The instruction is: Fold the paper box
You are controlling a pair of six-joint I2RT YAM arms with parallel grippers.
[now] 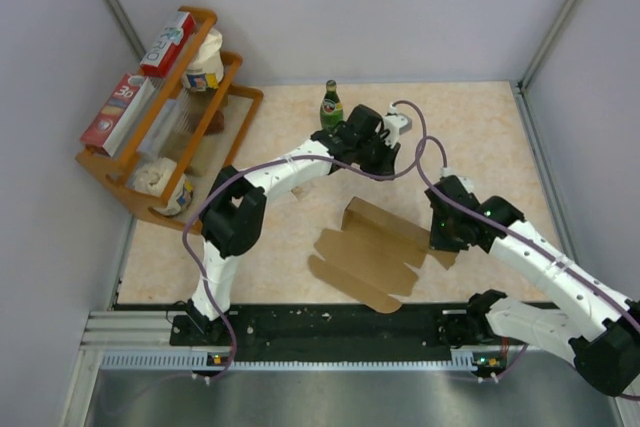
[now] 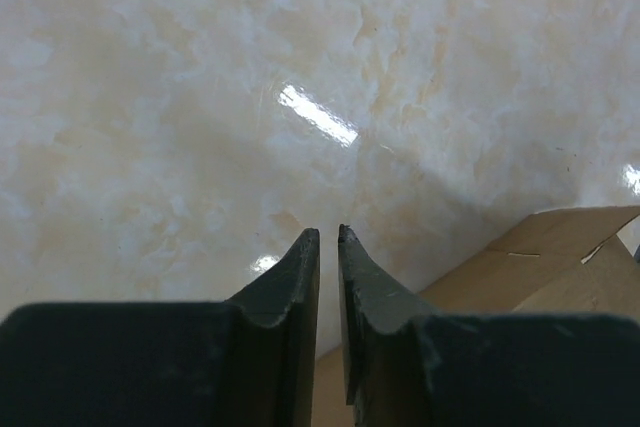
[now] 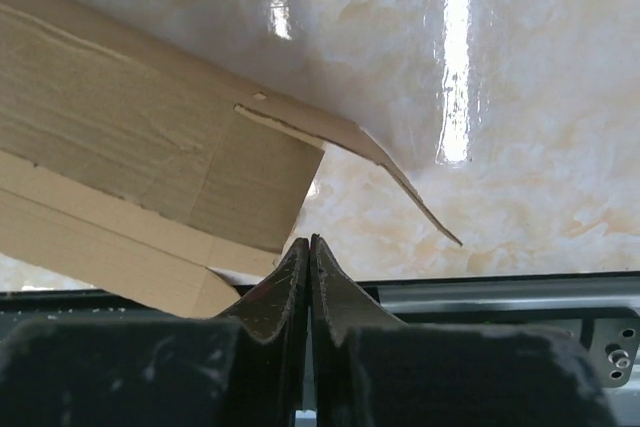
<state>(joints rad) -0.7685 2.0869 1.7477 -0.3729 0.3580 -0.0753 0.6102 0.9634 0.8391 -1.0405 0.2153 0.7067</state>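
Note:
The paper box (image 1: pixel 370 257) is a brown die-cut cardboard sheet lying mid-table, with one panel standing up at its far edge. My left gripper (image 1: pixel 385 152) hovers beyond it, near the bottle. In the left wrist view its jaws (image 2: pixel 328 232) stand a narrow gap apart with nothing between them, over bare table, and the box (image 2: pixel 560 257) lies off to the lower right. My right gripper (image 1: pixel 438 237) is at the sheet's right edge. In the right wrist view its jaws (image 3: pixel 309 239) are shut and empty, just short of a raised flap of the box (image 3: pixel 130 147).
A green bottle (image 1: pixel 331 105) stands at the back of the table, close to the left arm's wrist. A wooden rack (image 1: pixel 110 172) at the far left holds red-and-white boxes and containers. A black rail (image 1: pixel 330 322) runs along the near edge.

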